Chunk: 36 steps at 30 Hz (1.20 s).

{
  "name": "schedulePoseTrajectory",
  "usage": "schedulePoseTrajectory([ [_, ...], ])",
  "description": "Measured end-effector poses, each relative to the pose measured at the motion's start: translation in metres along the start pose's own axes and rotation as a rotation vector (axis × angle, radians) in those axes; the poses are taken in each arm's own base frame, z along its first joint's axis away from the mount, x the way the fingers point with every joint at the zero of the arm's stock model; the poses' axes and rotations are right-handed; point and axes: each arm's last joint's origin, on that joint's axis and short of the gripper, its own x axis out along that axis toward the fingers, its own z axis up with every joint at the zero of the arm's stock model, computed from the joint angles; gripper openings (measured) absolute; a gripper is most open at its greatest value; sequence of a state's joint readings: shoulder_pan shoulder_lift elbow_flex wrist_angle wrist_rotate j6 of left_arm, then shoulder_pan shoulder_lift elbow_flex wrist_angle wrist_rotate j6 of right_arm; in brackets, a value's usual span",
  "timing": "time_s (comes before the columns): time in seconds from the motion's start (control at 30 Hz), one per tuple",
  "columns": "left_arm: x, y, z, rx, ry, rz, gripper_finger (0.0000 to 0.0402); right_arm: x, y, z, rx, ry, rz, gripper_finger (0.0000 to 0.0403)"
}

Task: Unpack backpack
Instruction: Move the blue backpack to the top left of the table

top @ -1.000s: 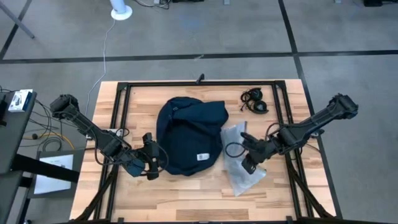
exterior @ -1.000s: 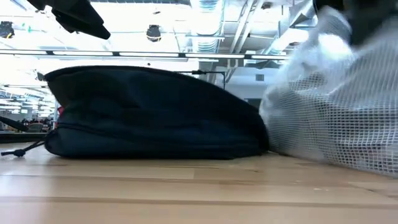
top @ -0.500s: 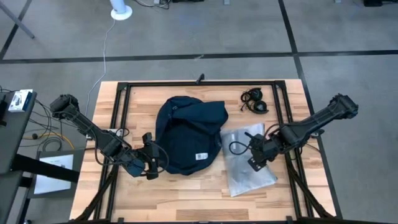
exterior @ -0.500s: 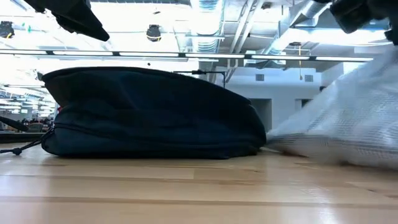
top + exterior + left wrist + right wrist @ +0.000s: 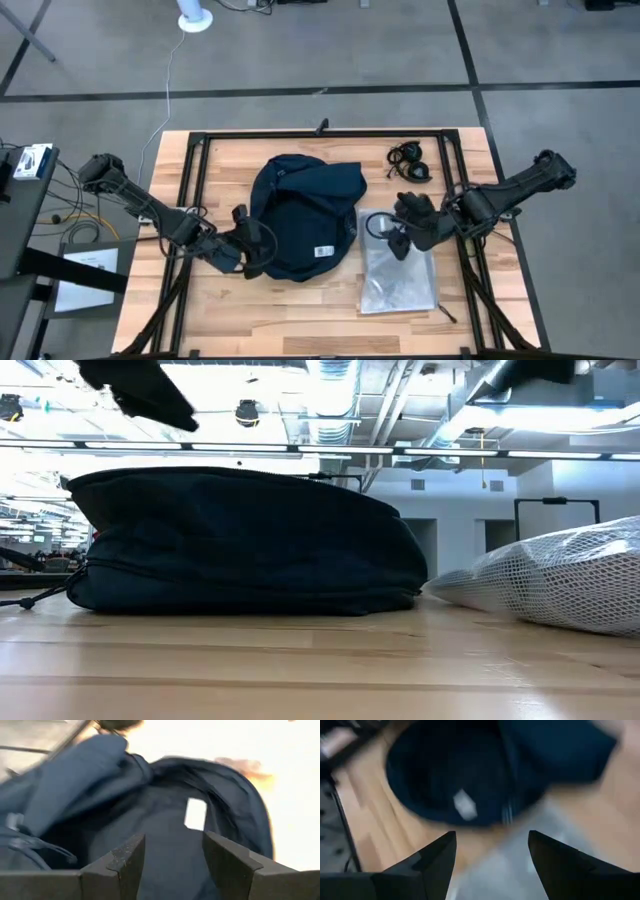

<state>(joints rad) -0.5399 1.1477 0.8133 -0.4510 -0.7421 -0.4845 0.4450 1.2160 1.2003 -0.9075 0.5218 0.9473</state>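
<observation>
The backpack [image 5: 304,218] lies flat mid-table, long axis running from the near edge to the far edge, white label [image 5: 324,252] at its near end. My left gripper [image 5: 250,243] sits at its near-left corner, fingers spread, holding nothing. My right gripper [image 5: 399,229] hovers released over the clear mesh bag [image 5: 398,275] beside it. The label's writing is too small to read.
</observation>
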Motion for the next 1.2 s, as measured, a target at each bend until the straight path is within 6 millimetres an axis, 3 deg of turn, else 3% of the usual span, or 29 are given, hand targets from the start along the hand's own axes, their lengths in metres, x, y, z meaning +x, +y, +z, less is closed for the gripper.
schedulePoseTrajectory([
  [0.27, 0.019, 0.012, 0.021, -0.078, -0.112, 0.074, 0.0185, 0.001, 0.014, 0.02, -0.398, -0.224, 0.054, 0.0239],
  [0.47, 0.035, 0.035, 0.029, -0.207, -0.11, 0.135, 0.0185, 0.002, 0.015, 0.02, -0.535, -0.237, 0.049, 0.0239],
  [0.6, 0.043, 0.049, 0.034, -0.27, -0.107, 0.149, 0.0185, 0.014, 0.014, 0.009, -0.651, -0.229, 0.05, 0.0239],
  [0.83, 0.056, 0.079, 0.039, -0.257, -0.087, 0.231, 0.0185, 0.018, -0.007, 0.004, -0.634, -0.171, 0.023, 0.0239],
  [0.93, 0.061, 0.099, 0.041, -0.229, -0.057, 0.299, 0.0185, 0.018, -0.012, 0.003, -0.617, -0.173, 0.02, 0.0239],
  [1.2, 0.062, 0.161, 0.057, -0.262, 0.107, 0.262, 0.0203, 0.019, -0.017, 0.007, -0.597, -0.17, -0.002, 0.0239],
])
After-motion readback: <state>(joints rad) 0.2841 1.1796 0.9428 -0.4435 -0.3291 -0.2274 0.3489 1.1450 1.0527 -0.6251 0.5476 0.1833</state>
